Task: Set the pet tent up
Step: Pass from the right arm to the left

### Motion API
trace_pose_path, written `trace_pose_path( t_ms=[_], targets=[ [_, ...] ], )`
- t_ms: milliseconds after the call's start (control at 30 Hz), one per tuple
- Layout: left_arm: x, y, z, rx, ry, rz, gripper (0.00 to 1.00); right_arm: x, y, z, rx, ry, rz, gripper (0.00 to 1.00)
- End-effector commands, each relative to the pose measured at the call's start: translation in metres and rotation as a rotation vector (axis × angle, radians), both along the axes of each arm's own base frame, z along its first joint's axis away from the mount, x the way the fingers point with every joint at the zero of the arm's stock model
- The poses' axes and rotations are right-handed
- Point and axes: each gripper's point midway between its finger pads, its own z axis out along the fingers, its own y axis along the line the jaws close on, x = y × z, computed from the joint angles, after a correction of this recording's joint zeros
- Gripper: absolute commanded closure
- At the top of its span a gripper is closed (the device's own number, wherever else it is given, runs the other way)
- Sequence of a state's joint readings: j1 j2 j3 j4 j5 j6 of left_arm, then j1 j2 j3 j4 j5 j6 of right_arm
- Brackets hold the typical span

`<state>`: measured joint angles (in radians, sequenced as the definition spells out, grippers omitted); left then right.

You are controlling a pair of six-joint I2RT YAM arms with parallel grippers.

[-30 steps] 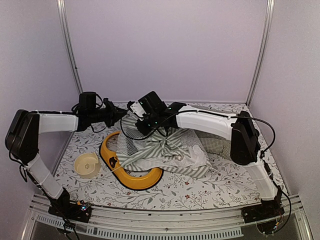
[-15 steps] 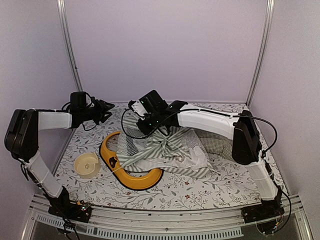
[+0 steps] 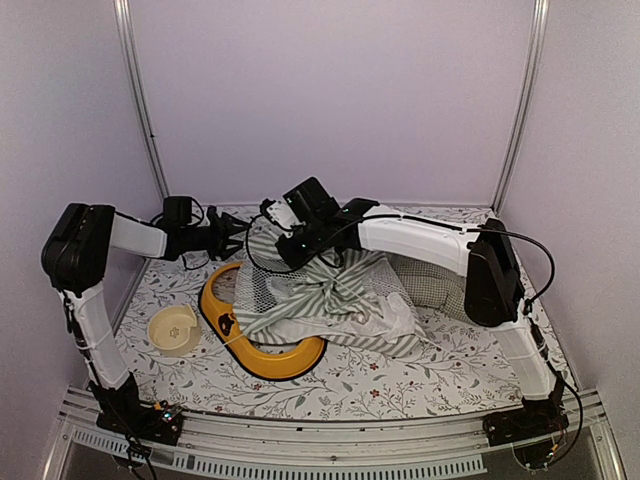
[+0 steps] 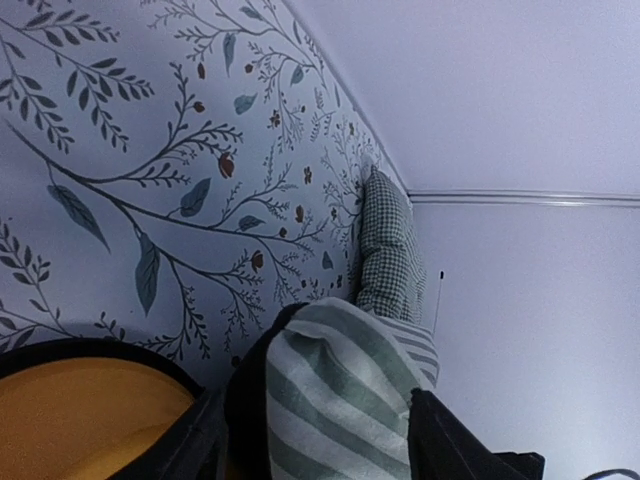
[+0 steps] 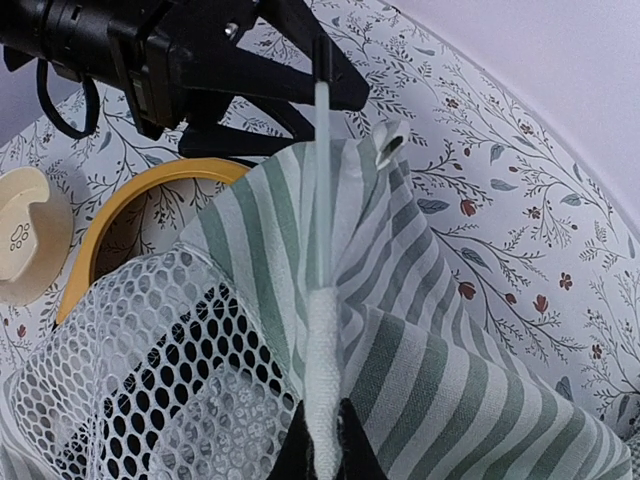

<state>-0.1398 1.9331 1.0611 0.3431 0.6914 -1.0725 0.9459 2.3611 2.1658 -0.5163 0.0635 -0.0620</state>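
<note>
The pet tent (image 3: 335, 300) lies collapsed in a green-and-white striped heap at mid-table, its white mesh (image 5: 150, 380) spread to the left. My right gripper (image 3: 288, 250) is shut on a white fabric sleeve of the tent (image 5: 450, 380), pinched between the jaws of the right gripper (image 5: 320, 445). A thin white pole (image 5: 322, 150) runs from that sleeve toward my left gripper (image 3: 240, 238). My left gripper (image 4: 318, 410) is open, and a striped fold of the tent (image 4: 340, 370) bulges between its spread fingers without being pinched.
A yellow ring-shaped tray (image 3: 265, 355) lies partly under the tent's front left. A cream bowl (image 3: 173, 330) sits left of it. A green-checked cushion (image 3: 430, 285) lies behind the tent at the right, near the back wall. Enclosure walls stand close on both sides.
My left gripper opened and let go, drew back to the left, then came forward again to the tent's left corner. The right gripper kept its grip and hardly moved.
</note>
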Motion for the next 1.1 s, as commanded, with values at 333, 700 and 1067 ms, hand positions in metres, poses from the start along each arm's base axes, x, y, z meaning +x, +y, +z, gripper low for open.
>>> trace_pose_path(
  t_ms=[333,700,1067],
  targets=[
    [-0.045,-0.014,0.094,-0.046,-0.29,-0.059,0.44,-0.002,0.001,0.027,0.089,0.041,0.014,1.0],
    [-0.048,-0.061,0.093,-0.089,-0.277,-0.141,0.56,-0.004,0.001,0.029,0.098,0.049,0.014,1.0],
    [-0.023,-0.039,0.086,-0.073,-0.255,-0.058,1.0,-0.009,-0.003,0.025,0.077,0.074,0.017,0.99]
  ],
)
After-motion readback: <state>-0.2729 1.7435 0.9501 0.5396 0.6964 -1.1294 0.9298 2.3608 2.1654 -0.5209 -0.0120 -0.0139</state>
